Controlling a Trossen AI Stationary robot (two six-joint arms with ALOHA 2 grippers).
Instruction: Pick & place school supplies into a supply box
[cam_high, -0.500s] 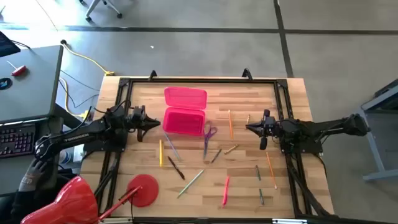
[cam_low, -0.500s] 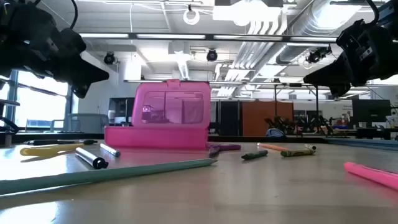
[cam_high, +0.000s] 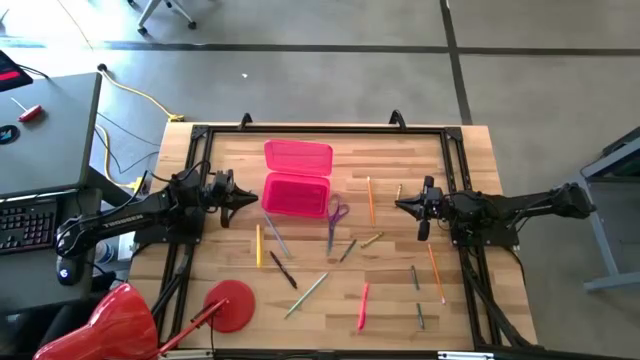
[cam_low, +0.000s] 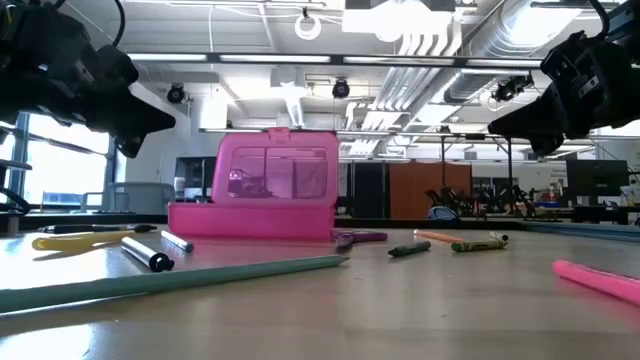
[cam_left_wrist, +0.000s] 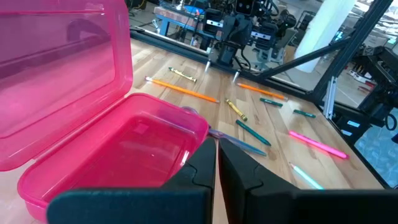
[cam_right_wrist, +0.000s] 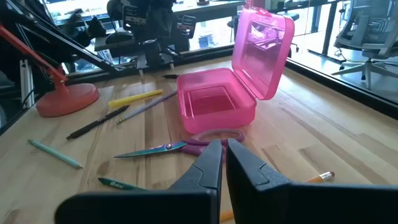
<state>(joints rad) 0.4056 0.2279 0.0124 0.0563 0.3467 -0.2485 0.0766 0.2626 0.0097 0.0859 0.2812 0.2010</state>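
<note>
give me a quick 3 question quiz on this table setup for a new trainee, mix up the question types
1. True or false: the pink supply box stands with its lid open and nothing inside.
2. Multiple choice: the purple-handled scissors lie
A. inside the box
B. on the table beside the box, on the right arm's side
C. on the red disc
3. Fill in: the left gripper hovers next to the ______, holding nothing.

Key
1. True. The right wrist view shows the box's bare pink floor.
2. B
3. box. The right gripper waits over bare table near the orange pencil, fingers shut.
</note>
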